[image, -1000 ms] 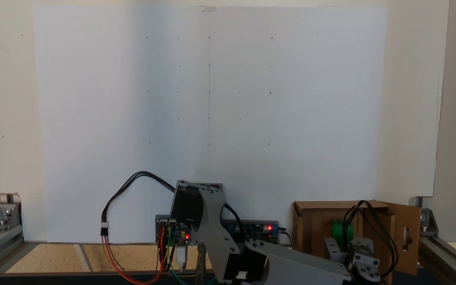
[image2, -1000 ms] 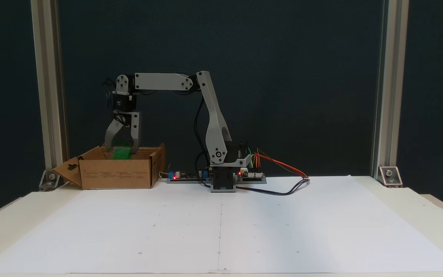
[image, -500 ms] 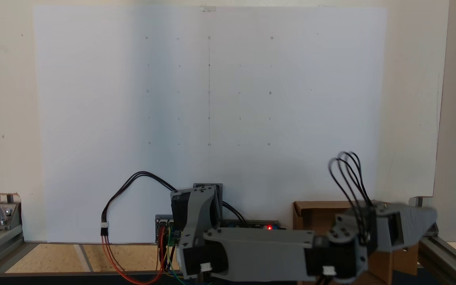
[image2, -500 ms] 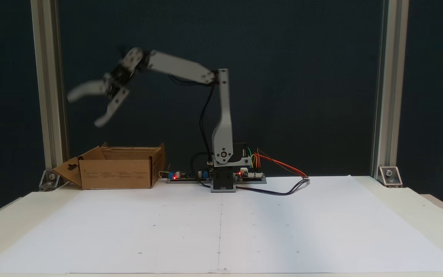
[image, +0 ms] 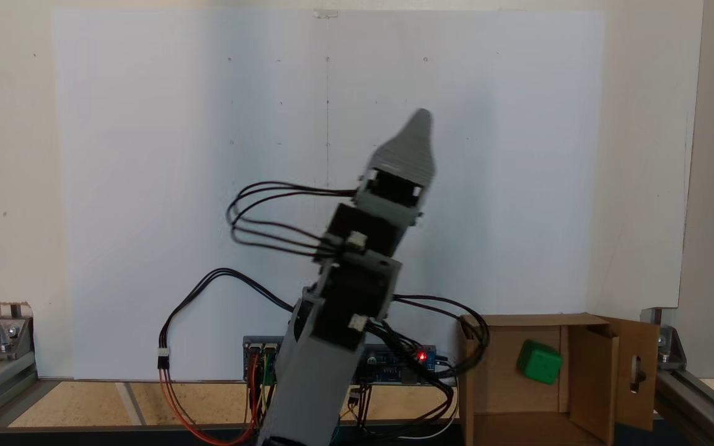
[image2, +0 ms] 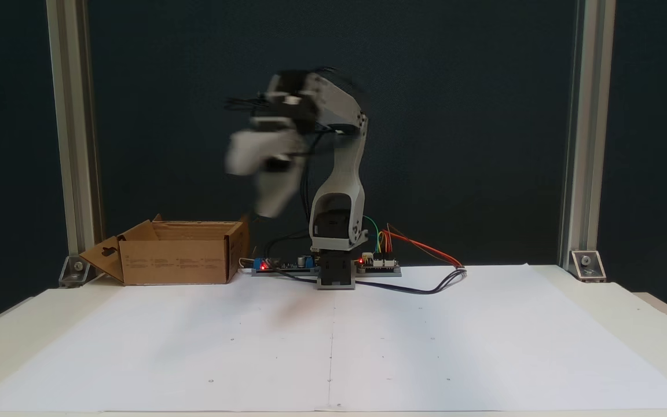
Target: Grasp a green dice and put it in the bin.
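Observation:
The green dice [image: 539,362] lies inside the bin [image: 498,387], a brown cardboard box with open flaps, at the lower right of a fixed view. In the other fixed view the bin [image2: 174,263] stands left of the arm's base and its walls hide the dice. My gripper [image2: 248,189] hangs high in the air, blurred, to the right of the bin and well above it. Its two jaws are spread apart with nothing between them. From above, the gripper [image: 420,124] points out over the white sheet, one jaw on top.
A white paper sheet [image2: 333,341] covers the table in front of the arm. The control board [image2: 380,265] and loose cables [image: 208,282] sit by the base. Aluminium frame posts [image2: 70,139] stand at both sides.
The jaws let go of the green dice, which dropped into the bin. The arm then rose off the bin and swung towards the middle of the table.

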{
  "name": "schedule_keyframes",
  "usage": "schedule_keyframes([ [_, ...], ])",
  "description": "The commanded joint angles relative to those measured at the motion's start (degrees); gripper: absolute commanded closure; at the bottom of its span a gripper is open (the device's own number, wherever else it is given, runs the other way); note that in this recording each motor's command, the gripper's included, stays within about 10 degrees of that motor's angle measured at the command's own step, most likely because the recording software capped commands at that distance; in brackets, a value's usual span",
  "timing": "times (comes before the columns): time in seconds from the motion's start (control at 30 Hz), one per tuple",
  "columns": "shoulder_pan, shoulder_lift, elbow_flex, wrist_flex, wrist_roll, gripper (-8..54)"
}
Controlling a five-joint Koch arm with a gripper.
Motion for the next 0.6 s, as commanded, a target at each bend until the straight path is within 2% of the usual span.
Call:
schedule_keyframes([
  [0.0,-9.1,6.1,2.0,-5.8,3.9,1.0],
  [0.1,-18.6,12.1,10.9,-14.0,4.1,1.0],
  [0.3,-20.6,20.0,21.7,-29.1,4.0,0.9],
  [0.57,-16.0,21.4,37.5,-49.3,3.6,0.3],
])
